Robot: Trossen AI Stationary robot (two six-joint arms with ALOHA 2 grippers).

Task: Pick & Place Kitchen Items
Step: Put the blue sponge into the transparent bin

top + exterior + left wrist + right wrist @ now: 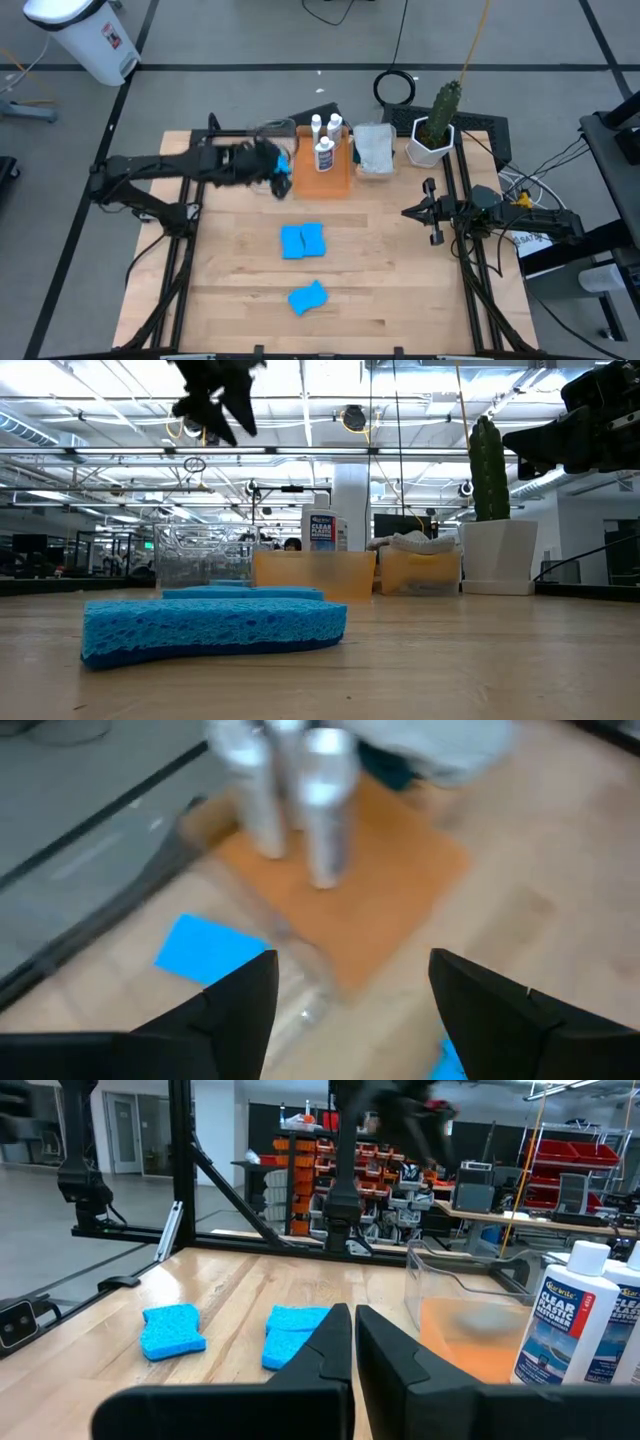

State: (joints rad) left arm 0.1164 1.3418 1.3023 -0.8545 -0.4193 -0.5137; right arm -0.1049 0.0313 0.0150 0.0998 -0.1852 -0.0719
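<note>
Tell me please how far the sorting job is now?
Done: three white bottles stand in the orange bin, and one blue sponge lies beside it. In hand: nothing; the left gripper is open above. Left: three sponges on the table.

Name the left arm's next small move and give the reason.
Probably swing toward the table's middle: the left gripper hangs open and empty above the clear bin, where one blue sponge lies, while three sponges remain on the table.

Our two arms are dark, jointed and slender; our left gripper (350, 1005) ends in two black wedge-shaped fingers (matte, smooth-faced), and our right gripper (353, 1330) looks the same, with cables trailing behind.
</note>
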